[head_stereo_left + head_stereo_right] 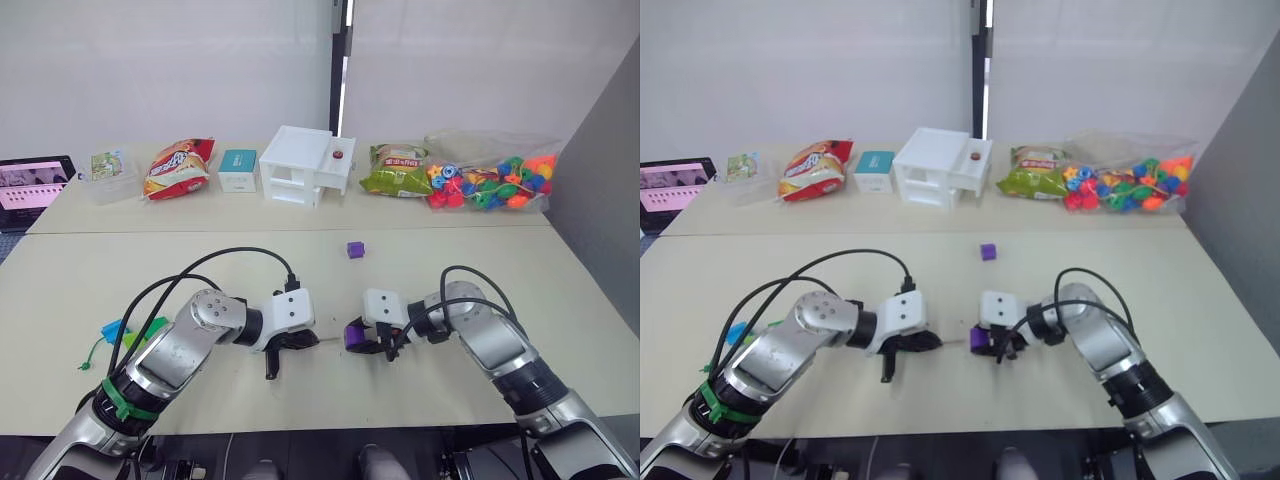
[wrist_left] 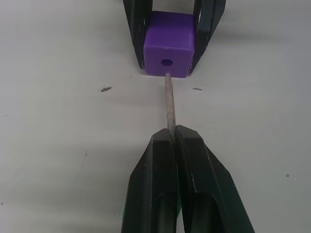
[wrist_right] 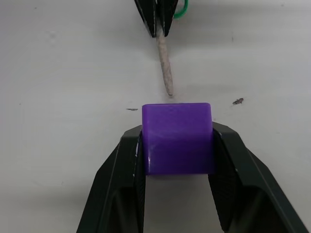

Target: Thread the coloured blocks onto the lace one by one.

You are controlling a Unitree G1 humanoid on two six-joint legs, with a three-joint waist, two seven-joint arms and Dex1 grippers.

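Note:
My right gripper [image 1: 360, 340] is shut on a purple block [image 3: 177, 138], holding it just above the table with its hole [image 2: 166, 62] facing my left gripper. My left gripper [image 2: 175, 133] is shut on the lace near its stiff pale tip [image 2: 169, 99]. The tip points at the block and ends just below the hole. The green lace [image 1: 93, 351] trails off to the left, past a blue block [image 1: 113, 328] and a green block [image 1: 152, 327] beside my left arm. A second purple block [image 1: 354, 249] lies farther back in the middle of the table.
Along the far table stand a tablet [image 1: 32, 183], a clear tub [image 1: 108, 172], a red snack bag [image 1: 178, 166], a teal box [image 1: 238, 168], a white drawer box [image 1: 304, 165], a green snack bag [image 1: 396, 170] and a clear bag of round beads [image 1: 492, 178].

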